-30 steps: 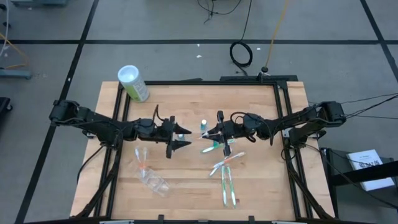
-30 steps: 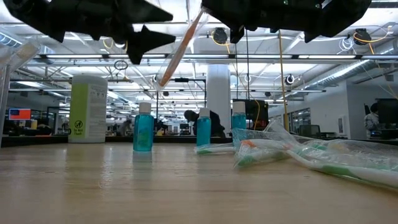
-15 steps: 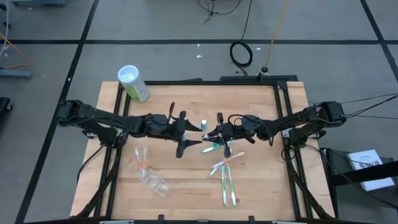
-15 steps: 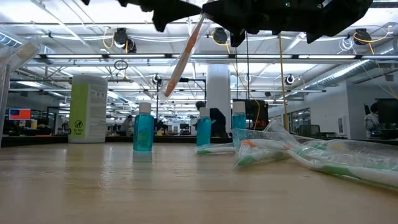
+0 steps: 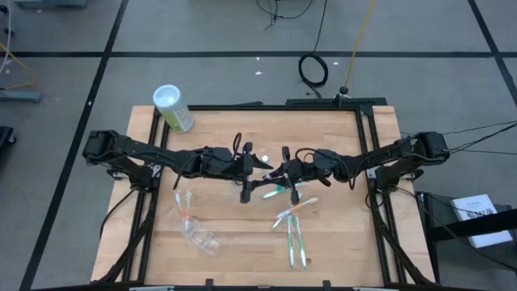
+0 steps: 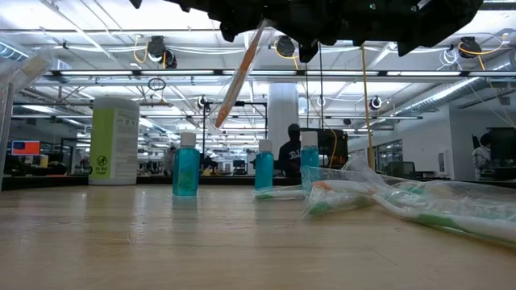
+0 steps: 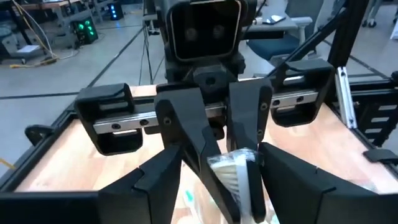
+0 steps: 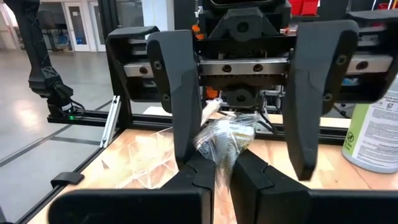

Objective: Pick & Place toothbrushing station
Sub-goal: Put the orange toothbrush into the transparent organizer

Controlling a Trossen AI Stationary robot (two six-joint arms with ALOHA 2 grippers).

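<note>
Nearest the low camera, at the light wooden table (image 5: 339, 242)'s front right: loose heap of thin white toothbrushes in clear wrappers (image 6: 403, 201), green and orange accents, lying flat. At the front left, just inside the low view's edge: small clear plastic holder (image 5: 198, 235), with two more orange-accented wrapped toothbrushes (image 5: 184, 207) just beside it on the wood.

Farther in, above mid-table: right gripper (image 5: 275, 173), fingers pressed together on a thin white wrapped toothbrush with orange handle (image 6: 238, 76). Held clear of the table, slanting down, bristle end bunched in crinkled wrap right at the fingertips (image 8: 224, 140). Facing it head-on: left gripper (image 5: 260, 171), fingers (image 8: 180, 93) spread wide, one on each side of the right gripper's closed tips, gripping nothing; cannot tell whether touching the wrap.

Behind and below the two grippers: three tiny teal tubes with pale caps (image 6: 185, 173), standing upright in a loose row, the right-hand one close behind the heap.

At the far left corner: large green canister with white lid (image 5: 173, 107), upright.

Beyond the table, in the hall: dark figure of a person (image 6: 292, 153), between the two right-hand tubes as seen from the low camera.
</note>
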